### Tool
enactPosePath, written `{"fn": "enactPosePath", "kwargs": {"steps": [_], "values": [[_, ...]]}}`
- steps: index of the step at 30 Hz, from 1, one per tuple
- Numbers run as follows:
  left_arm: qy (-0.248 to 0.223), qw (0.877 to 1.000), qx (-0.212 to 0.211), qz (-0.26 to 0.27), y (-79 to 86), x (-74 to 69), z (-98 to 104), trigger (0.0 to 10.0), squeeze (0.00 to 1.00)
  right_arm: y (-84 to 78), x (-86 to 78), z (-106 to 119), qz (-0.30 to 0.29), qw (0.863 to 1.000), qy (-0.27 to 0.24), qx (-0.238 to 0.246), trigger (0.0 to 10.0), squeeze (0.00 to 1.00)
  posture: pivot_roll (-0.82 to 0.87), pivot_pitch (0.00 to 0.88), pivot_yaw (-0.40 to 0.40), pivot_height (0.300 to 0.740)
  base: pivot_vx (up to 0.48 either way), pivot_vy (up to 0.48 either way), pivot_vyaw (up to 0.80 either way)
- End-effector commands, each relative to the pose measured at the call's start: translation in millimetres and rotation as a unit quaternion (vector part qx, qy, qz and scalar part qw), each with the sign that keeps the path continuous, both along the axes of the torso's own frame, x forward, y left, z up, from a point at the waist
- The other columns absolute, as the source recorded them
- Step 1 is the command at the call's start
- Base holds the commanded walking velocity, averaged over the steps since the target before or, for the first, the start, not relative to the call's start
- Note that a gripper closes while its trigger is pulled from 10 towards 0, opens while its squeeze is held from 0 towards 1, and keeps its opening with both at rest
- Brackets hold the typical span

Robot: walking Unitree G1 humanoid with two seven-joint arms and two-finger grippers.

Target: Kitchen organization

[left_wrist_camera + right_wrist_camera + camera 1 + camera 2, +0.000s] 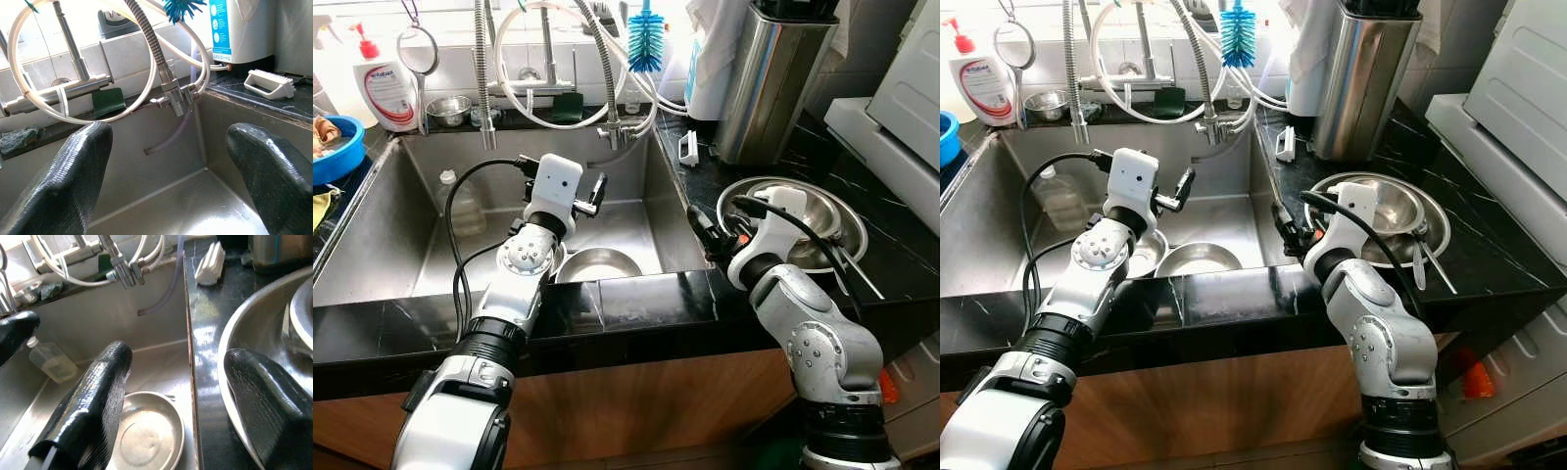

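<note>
A steel bowl (599, 264) lies on the floor of the sink (401, 225), and a second bowl (1148, 251) peeks out from behind my left arm. My left gripper (595, 192) hovers open above the sink, pointing toward the faucet hoses (161, 73), with nothing between its fingers (73, 181). My right gripper (701, 231) is open at the sink's right rim, one finger over the sink bowl (146, 435), the other over the large steel basin (837, 220) on the counter. That basin holds a smaller bowl and some utensils (854, 272).
A plastic bottle (460, 201) stands in the sink's left corner. On the back ledge are a soap bottle (386, 88), a small steel bowl (450, 110) and a green sponge (568, 106). A blue brush (645, 44), white scrub brush (688, 147) and steel canister (769, 83) stand at right.
</note>
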State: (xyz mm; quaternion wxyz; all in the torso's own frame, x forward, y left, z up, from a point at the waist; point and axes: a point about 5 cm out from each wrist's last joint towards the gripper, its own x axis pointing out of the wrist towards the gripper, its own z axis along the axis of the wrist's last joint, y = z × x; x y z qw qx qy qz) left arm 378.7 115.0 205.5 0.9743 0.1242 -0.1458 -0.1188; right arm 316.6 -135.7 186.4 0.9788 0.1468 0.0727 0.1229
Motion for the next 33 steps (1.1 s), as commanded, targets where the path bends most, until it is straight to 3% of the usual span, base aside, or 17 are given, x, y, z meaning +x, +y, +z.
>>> {"fn": "enactPosePath", "kwargs": {"steps": [1,10,19,21,22,24,26,31,33], "values": [[-0.007,1.0,0.016,-0.003,-2.9,0.1,2.9,10.0,0.0,-2.1,1.9,9.0,-0.012,1.0,-0.02,0.0,10.0,0.0,0.03,0.024,-0.034,0.74,0.0,0.0,0.0],[-0.007,1.0,0.015,-0.005,-4.1,0.2,3.2,10.0,0.0,-2.4,2.1,13.5,-0.01,0.999,-0.043,0.003,10.0,0.0,0.03,0.02,-0.034,0.74,0.0,0.0,0.0],[-0.005,1.0,0.015,-0.001,-2.3,0.3,1.8,10.0,0.0,5.9,-1.3,36.1,0.002,0.993,-0.121,0.006,10.0,0.0,0.03,0.022,-0.034,0.74,0.0,0.0,0.0],[-0.006,1.0,0.015,0.001,-1.8,0.2,1.8,10.0,0.0,-1.8,-0.9,46.4,-0.027,0.989,-0.141,0.021,10.0,0.0,0.03,0.023,-0.034,0.74,0.0,0.0,0.0],[-0.006,1.0,0.014,0.002,-1.2,0.2,1.8,10.0,0.0,-15.5,-0.2,56.5,-0.076,0.984,-0.157,0.023,10.0,0.0,0.03,0.023,-0.034,0.74,0.0,0.0,0.0],[-0.006,1.0,0.014,0.003,-0.6,0.3,1.7,10.0,0.0,-30.1,-1.9,67.0,-0.111,0.979,-0.172,0.02,10.0,0.0,0.02,0.028,-0.034,0.74,0.0,0.0,0.0],[-0.006,1.0,0.014,0.003,-0.6,0.3,1.7,10.0,0.0,-32.9,-2.5,69.2,-0.117,0.977,-0.175,0.018,10.0,0.0,0.02,0.029,-0.033,0.74,0.0,0.0,0.0],[-0.007,1.0,0.014,0.004,-0.7,0.6,2.0,10.0,0.0,-76.1,-10.9,81.7,-0.229,0.957,-0.177,0.011,10.0,0.0,0.01,0.033,-0.032,0.74,0.0,0.0,0.0],[-0.006,1.0,0.014,0.003,-1.4,0.6,1.9,10.0,0.0,-100.7,-15.3,80.7,-0.281,0.947,-0.154,0.008,10.0,0.0,0.01,0.033,-0.03,0.74,0.0,0.0,0.0]]}}
